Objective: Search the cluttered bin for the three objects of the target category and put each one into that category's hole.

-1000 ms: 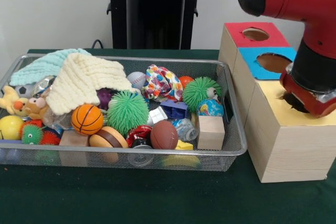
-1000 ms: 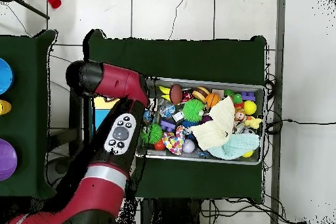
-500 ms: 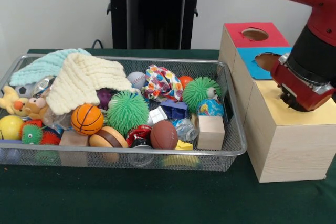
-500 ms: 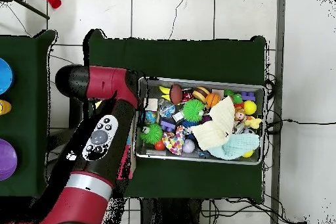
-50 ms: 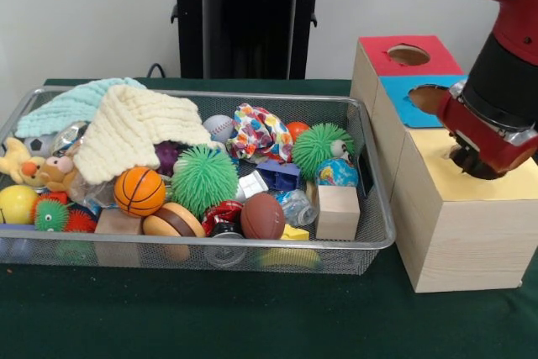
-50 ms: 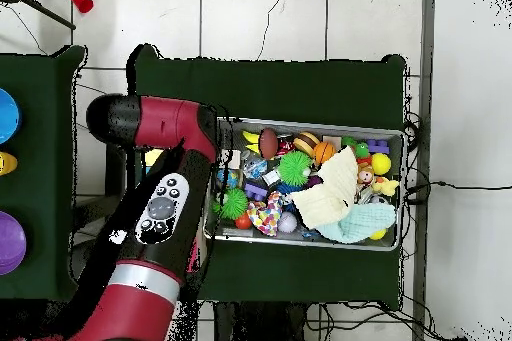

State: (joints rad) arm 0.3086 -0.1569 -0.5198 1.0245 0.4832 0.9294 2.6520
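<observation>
Many toys fill the wire bin (image 5: 370,245) on the green table (image 5: 210,317). Nearest in the front view are a brown football (image 5: 262,216), a wooden block (image 5: 338,212), an orange basketball (image 5: 139,191) and a yellow ball (image 5: 17,204) at the left end. Behind them sit a green spiky ball (image 5: 204,177), a globe ball (image 5: 337,172), a second green spiky ball (image 5: 322,145), a baseball (image 5: 219,128), and a cream cloth (image 5: 134,128) over a mint cloth (image 5: 71,105). Right of the bin stand three wooden boxes: yellow top (image 5: 471,195) nearest, then blue top (image 5: 424,100), then red top (image 5: 409,55), the last two each with a round hole. The gripper (image 5: 467,160) is low over the yellow top; I cannot tell if it is open or closed or holds something
</observation>
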